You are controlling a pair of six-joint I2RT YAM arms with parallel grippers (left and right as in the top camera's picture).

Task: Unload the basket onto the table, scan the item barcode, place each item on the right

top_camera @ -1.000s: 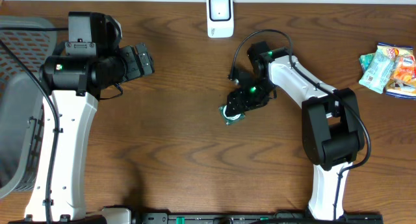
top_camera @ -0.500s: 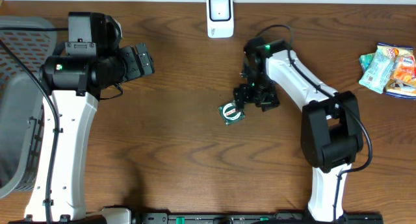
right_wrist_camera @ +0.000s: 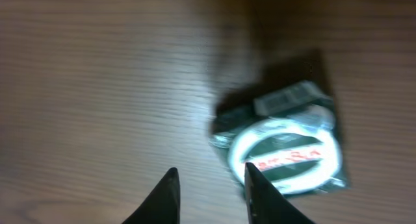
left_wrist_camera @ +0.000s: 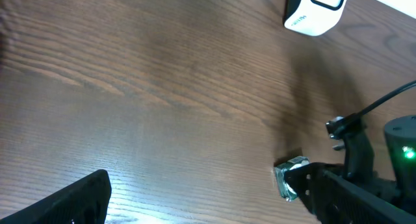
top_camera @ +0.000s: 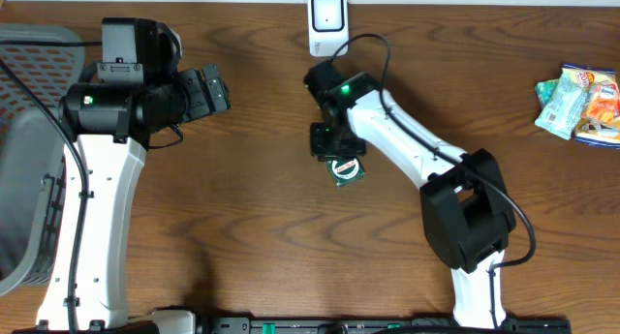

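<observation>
The item point(top_camera: 346, 168) is a small green packet with a white ring and red lettering, lying flat on the wooden table. My right gripper point(top_camera: 331, 142) hovers just above its upper left edge. In the right wrist view the packet point(right_wrist_camera: 286, 146) lies to the right of the gripper point(right_wrist_camera: 209, 175), whose jaws stand narrowly open with only bare wood between them. The white scanner point(top_camera: 328, 24) stands at the table's far edge. My left gripper point(top_camera: 208, 90) is wide open and empty, off to the left; its view shows the packet point(left_wrist_camera: 290, 178) and the scanner point(left_wrist_camera: 316, 10).
A grey basket point(top_camera: 24, 150) sits at the left edge of the table. Several snack packets point(top_camera: 581, 102) lie at the far right. The right arm's cable loops above the scanner side.
The right arm has swung left, from the right of the packet to over its upper left edge, and its jaws have narrowed. The packet stays on the table. The left arm has not moved.
</observation>
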